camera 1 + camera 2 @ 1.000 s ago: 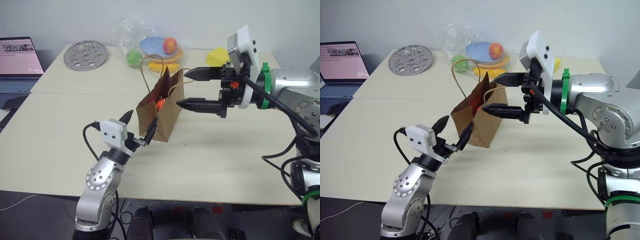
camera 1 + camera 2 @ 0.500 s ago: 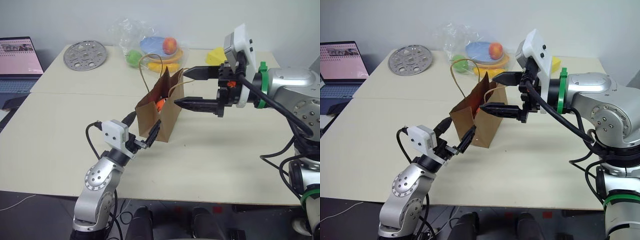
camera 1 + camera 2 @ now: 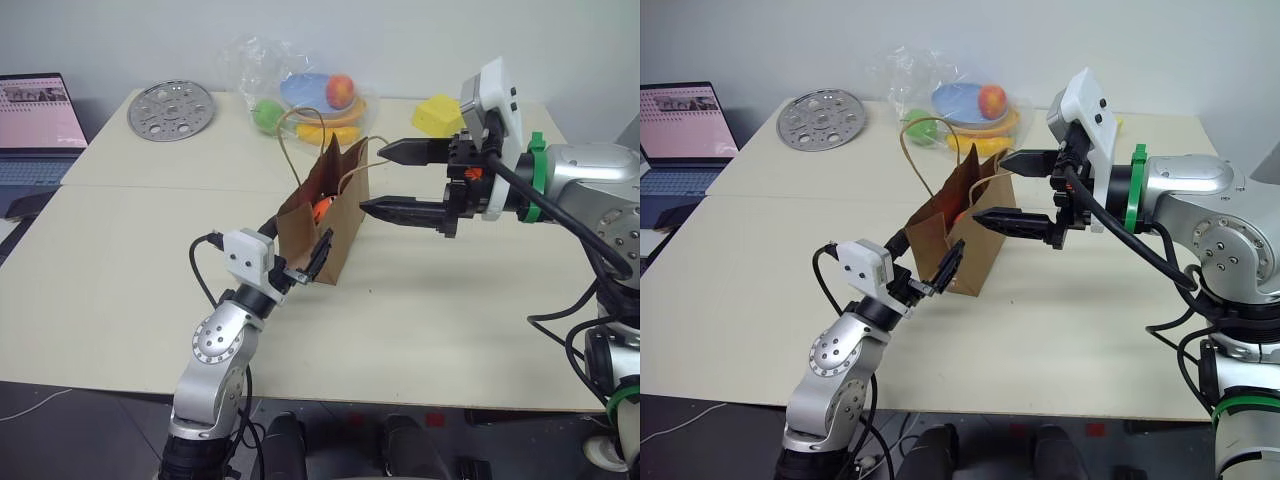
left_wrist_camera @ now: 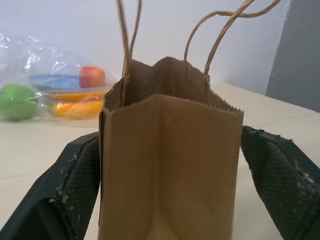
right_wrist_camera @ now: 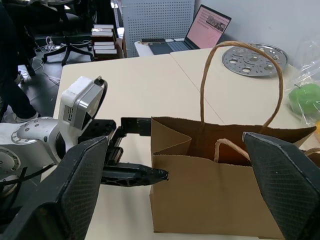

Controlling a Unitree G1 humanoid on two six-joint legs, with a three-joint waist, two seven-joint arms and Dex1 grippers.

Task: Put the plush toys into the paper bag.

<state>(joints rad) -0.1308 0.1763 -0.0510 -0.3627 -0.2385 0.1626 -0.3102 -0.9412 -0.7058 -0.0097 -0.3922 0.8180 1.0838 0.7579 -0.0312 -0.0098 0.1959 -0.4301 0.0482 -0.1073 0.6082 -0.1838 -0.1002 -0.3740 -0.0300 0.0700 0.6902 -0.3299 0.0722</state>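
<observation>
The brown paper bag [image 3: 335, 228] stands upright mid-table with its cord handles [image 3: 290, 150] raised. An orange plush toy [image 3: 321, 208] peeks out of its open top. My left gripper [image 3: 925, 254] is open at the bag's near narrow end. In the left wrist view its two fingers [image 4: 75, 192] flank the bag [image 4: 170, 170]. My right gripper [image 3: 395, 181] is open and empty, held level just right of the bag's rim, pointing left. The right wrist view looks across the bag [image 5: 215, 200] at the left gripper [image 5: 150, 150].
At the back of the table lies a clear plastic bag [image 3: 262, 62] holding plastic fruit and plates. A yellow block [image 3: 438, 113] sits to its right and a perforated metal disc [image 3: 171, 110] to its left. A laptop [image 3: 35, 120] stands at far left.
My left arm has pushed forward and to the right, so its open fingers now stand on either side of the bag's near end. The right gripper has stayed about where it was.
</observation>
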